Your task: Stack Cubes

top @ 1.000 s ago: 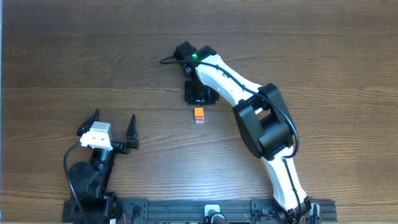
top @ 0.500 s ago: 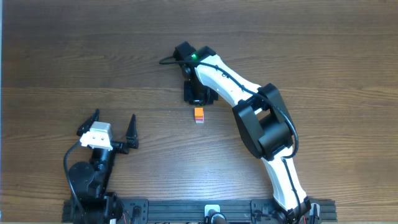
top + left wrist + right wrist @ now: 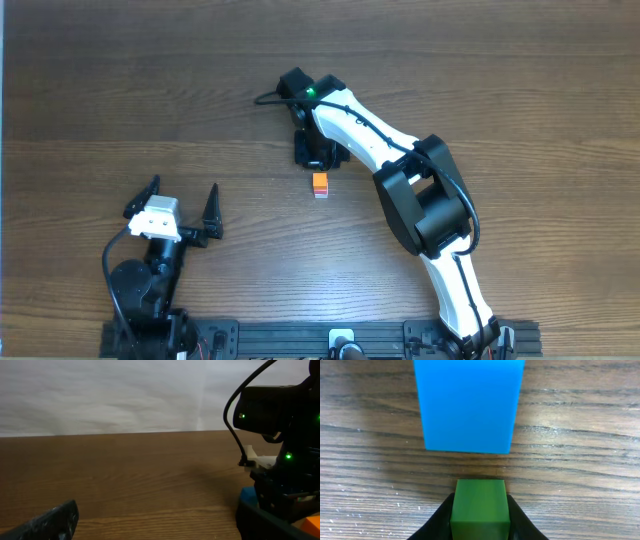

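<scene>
Only the right gripper's jaws have moved, closing. The right gripper (image 3: 480, 521) clamps a small green cube (image 3: 480, 505), with a large blue cube (image 3: 469, 405) straight ahead. The left gripper (image 3: 184, 185) gapes empty.

Legible text, labels, numbers, signs: none found.
Blue cube (image 3: 468, 405), green cube (image 3: 480, 507), orange cube (image 3: 320, 180): visible faces plain, unprinted.
Worktop (image 3: 150, 100): wood grain only.
Right arm casing (image 3: 365, 130): no print readable.

blue cube (image 3: 468, 405) cut off at the edge (green cube (image 3: 480, 507) too).
</scene>
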{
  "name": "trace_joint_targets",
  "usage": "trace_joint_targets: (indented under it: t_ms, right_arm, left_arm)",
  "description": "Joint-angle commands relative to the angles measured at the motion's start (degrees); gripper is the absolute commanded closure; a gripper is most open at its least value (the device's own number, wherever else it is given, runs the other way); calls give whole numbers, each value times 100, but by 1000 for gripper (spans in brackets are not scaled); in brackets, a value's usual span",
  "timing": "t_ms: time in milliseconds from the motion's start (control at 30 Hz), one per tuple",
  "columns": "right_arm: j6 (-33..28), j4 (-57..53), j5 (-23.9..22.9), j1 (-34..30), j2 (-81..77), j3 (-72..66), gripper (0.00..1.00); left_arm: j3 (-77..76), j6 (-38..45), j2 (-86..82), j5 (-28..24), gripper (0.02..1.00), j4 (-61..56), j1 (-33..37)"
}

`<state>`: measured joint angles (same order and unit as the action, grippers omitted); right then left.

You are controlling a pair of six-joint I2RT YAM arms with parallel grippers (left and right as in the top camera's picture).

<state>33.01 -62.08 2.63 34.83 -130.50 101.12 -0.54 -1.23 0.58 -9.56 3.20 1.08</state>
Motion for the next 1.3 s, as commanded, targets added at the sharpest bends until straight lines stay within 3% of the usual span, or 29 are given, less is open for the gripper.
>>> trace_joint_targets:
  t_ms: [33, 1300]
  right_arm:
    - [42, 17, -55, 52, -13, -55, 779]
    - [-35, -376, -232, 26, -13, 573, 851]
  left_arm:
    - [20, 83, -42, 20, 20, 24, -24]
    - [20, 83, -42, 20, 20, 24, -24]
